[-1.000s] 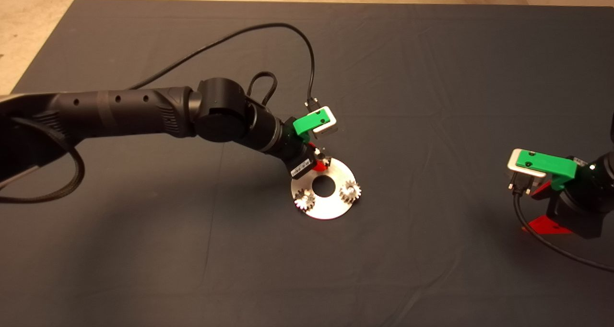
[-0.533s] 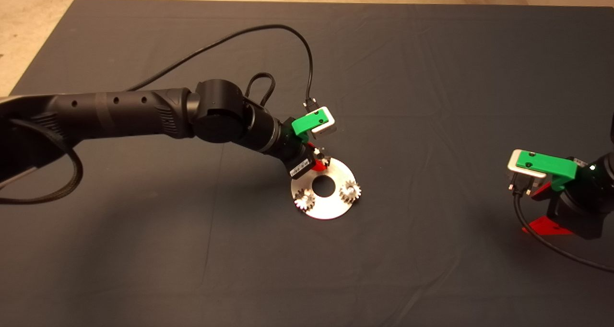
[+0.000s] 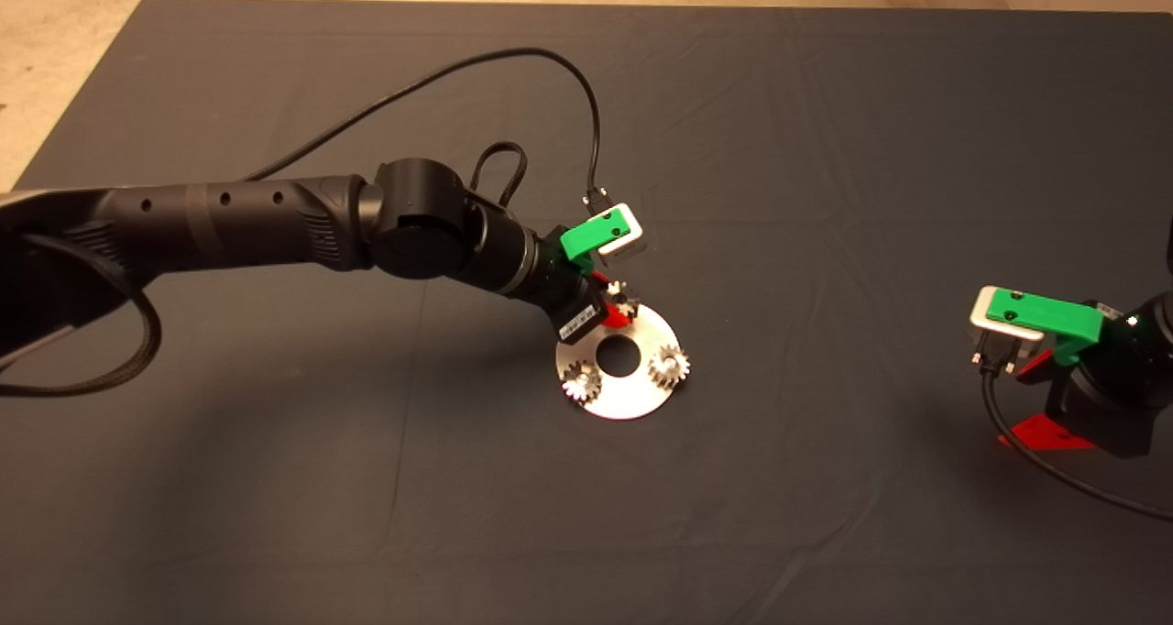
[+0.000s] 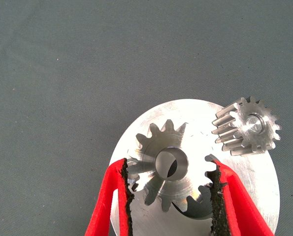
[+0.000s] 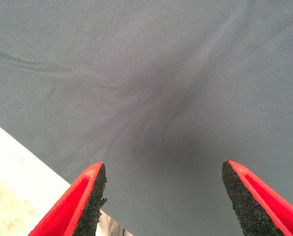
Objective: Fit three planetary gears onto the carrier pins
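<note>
Silvery and toothed, the third planetary gear (image 4: 168,164) sits clamped in the left gripper (image 4: 170,189) over the disc (image 3: 641,396) where two gears (image 3: 581,383) (image 3: 669,366) already sit on their pins, so the next move probably needs its bore aligned with the last, hidden pin before lowering, while the right gripper (image 5: 163,196) waits open near the desk's edge.
</note>
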Tool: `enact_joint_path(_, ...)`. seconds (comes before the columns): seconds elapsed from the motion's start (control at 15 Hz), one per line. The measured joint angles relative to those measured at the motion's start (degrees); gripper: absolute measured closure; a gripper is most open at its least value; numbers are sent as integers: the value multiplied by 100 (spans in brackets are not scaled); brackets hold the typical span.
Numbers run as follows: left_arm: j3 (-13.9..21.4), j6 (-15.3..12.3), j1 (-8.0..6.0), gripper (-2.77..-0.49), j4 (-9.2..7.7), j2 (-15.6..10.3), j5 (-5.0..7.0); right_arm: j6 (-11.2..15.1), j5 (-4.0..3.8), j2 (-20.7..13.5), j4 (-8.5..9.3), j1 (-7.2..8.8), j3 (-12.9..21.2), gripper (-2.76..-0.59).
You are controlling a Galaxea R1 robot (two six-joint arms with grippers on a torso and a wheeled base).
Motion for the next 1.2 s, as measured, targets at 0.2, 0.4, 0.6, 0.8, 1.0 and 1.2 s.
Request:
enact_joint_path(0.2, -68, 24, 82, -67, 94, -1, -111, 0, -2, 0, 4, 0, 0, -174)
enact_joint_path(0.4, -85, 83, 104, -67, 122, -1, -174, 0, 2, 0, 7, 0, 0, -174)
enact_joint_path(0.6, -148, 228, 104, -67, 111, 0, -223, 0, 2, 0, 5, 0, 0, -174)
enact_joint_path(0.8, -184, 240, 104, -67, 111, 2, -255, 0, 2, 2, 5, 0, -5, -174)
enact_joint_path(1.0, -187, 243, 103, -67, 109, 2, -251, 0, 0, 0, 7, 0, -39, -174)
enact_joint_path(1.2, -187, 243, 101, -67, 108, 5, -240, 0, 2, 0, 7, 0, -96, -174)
